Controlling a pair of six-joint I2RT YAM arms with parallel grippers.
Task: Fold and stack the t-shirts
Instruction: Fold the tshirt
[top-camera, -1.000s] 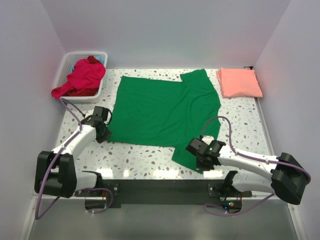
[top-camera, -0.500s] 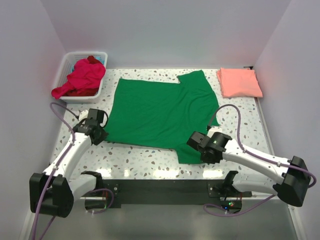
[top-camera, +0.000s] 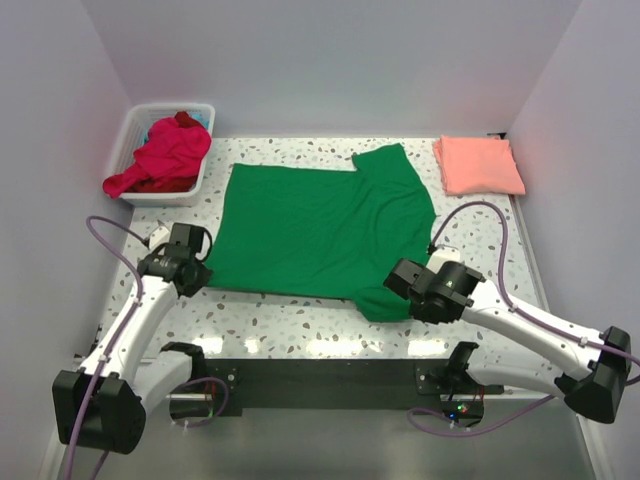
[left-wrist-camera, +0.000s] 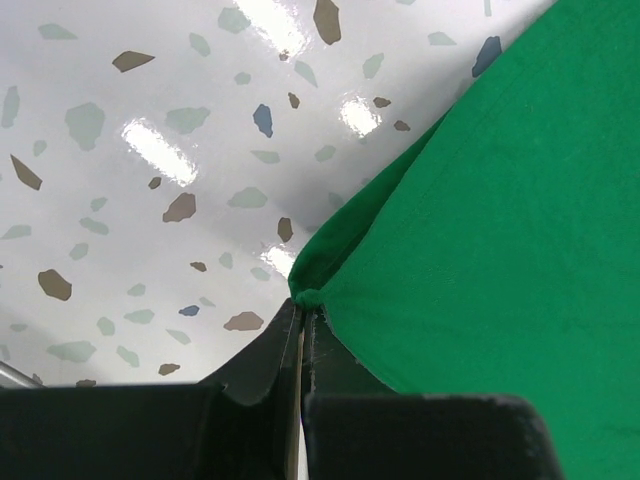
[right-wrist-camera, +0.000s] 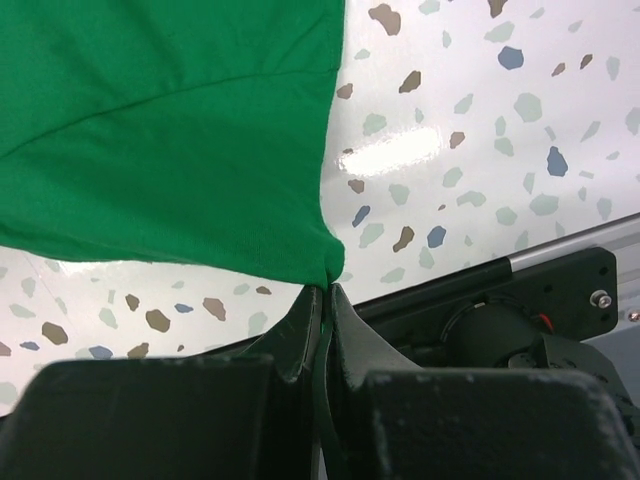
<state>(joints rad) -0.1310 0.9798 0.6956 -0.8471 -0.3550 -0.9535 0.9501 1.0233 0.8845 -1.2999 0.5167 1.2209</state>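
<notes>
The bright green cotton short-sleeved t-shirt lies spread, mostly smooth, across the middle of the white speckled table, its near edge lifted off it. The left gripper pinches its near-left corner into a small bunch, and the right gripper is clamped on the near-right corner likewise. A folded salmon-pink t-shirt lies at the far right, and crumpled red t-shirts fill the white plastic basket at the far left.

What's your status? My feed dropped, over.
Left gripper shut on near left corner of green shirt. Right gripper shut on near right corner. Shirt's near edge held up off table, rest spread on it. Folded pink shirt, basket well clear.
</notes>
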